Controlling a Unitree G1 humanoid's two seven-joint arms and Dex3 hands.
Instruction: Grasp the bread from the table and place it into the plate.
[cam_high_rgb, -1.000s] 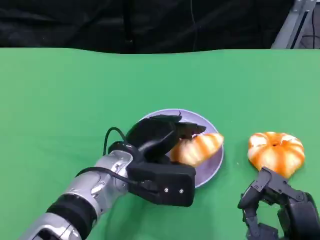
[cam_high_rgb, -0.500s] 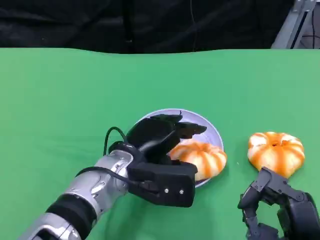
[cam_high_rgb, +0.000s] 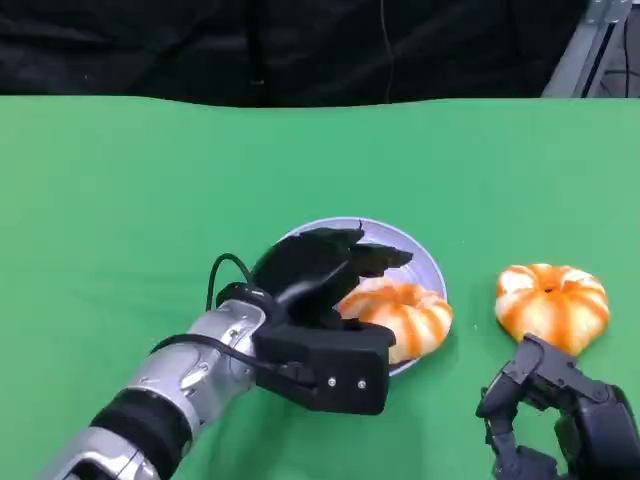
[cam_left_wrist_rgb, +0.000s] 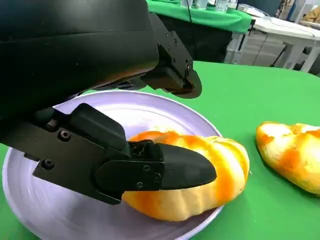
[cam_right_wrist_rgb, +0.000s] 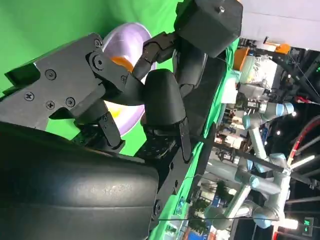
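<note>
Comparing with a second ago, I see the bread dropped flat onto the plate under my left hand, fingers now spread off it, so placement looks done; right hand idle, curled empty.

Green cloth covers the desk. Black curtain hangs behind its far edge. A white table stands beyond, plus another green-covered table.
</note>
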